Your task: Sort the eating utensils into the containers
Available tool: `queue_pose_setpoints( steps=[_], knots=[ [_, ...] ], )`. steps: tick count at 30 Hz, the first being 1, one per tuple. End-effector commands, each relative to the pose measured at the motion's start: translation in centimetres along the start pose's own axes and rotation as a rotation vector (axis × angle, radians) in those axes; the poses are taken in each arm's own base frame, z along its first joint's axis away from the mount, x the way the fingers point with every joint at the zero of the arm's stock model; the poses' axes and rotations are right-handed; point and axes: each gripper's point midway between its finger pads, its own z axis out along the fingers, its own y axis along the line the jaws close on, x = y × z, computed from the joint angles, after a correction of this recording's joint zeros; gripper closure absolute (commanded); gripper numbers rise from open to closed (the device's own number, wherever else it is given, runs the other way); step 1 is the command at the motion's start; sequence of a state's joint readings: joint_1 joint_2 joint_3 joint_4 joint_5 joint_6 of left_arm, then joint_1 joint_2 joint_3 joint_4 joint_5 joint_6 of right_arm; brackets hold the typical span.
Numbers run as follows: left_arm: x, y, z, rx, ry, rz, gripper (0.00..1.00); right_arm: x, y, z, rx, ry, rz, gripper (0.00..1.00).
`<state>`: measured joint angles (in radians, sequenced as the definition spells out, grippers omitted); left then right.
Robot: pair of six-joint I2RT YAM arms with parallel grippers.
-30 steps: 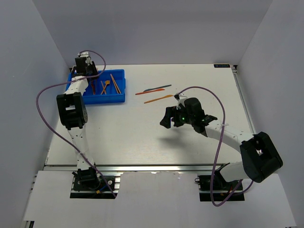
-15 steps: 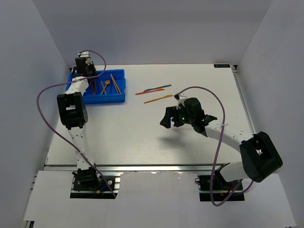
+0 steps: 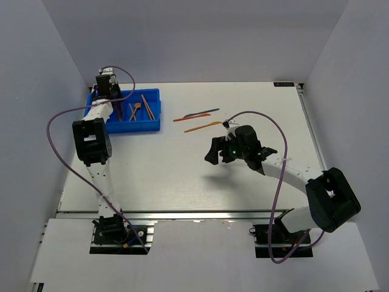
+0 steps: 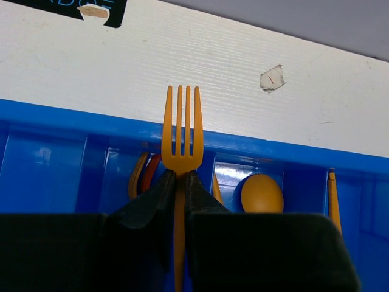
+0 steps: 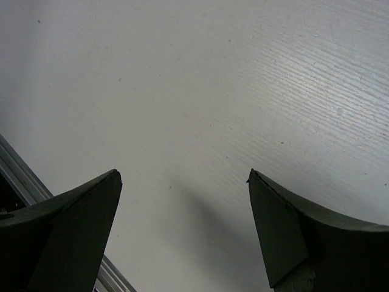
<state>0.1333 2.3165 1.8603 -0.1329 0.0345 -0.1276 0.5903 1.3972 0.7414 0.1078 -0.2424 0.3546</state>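
My left gripper (image 4: 180, 177) is shut on the neck of an orange fork (image 4: 182, 125), tines pointing past the far wall of the blue tray (image 4: 55, 125). In the top view this gripper (image 3: 108, 91) hangs over the tray's (image 3: 137, 128) far left end. Compartments below hold an orange spoon (image 4: 262, 193), orange and red handles (image 4: 146, 173) and an orange stick (image 4: 332, 201). On the table lie a dark grey-blue utensil (image 3: 205, 112), a red one (image 3: 182, 118) and an orange one (image 3: 203, 126). My right gripper (image 3: 217, 155) is open and empty over bare table (image 5: 182, 176).
An orange spoon (image 3: 135, 111) and orange sticks (image 3: 146, 104) lie in the tray's right compartments. A black label (image 4: 91, 9) and a torn tape scrap (image 4: 271, 78) sit on the white table beyond the tray. A metal rail (image 5: 18, 176) runs along the table's near edge.
Hardly anything. My left gripper stays over the tray's far left end with the fork; my right gripper has not moved.
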Motion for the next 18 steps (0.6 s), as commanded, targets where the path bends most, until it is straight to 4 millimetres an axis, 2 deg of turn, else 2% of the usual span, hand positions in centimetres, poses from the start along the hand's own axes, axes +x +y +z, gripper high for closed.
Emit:
queue_pose_setpoints(
  steps=[1,8,10,15,18],
  knots=[
    [-3.0,-0.1,-2.4,-0.012,-0.056,-0.005,0.85,-1.8,1.0,0.0,-0.029,-0.046,-0.037,0.11],
    [-3.9,-0.3,-3.3,-0.011,-0.065,0.002,0.90,-1.8,1.0,-0.2,-0.033,-0.048,-0.037,0.11],
    [-3.6,0.3,-3.4,-0.043,-0.058,0.001,0.90,-1.9,1.2,-0.2,-0.038,-0.049,-0.038,0.11],
    [-2.9,0.3,-3.6,-0.044,-0.043,-0.018,0.98,-1.9,1.3,-0.1,-0.045,-0.050,-0.037,0.11],
    [-3.3,0.4,-4.2,-0.053,-0.056,-0.032,1.00,-1.9,1.4,-0.2,-0.049,-0.050,-0.036,0.11]
  ],
)
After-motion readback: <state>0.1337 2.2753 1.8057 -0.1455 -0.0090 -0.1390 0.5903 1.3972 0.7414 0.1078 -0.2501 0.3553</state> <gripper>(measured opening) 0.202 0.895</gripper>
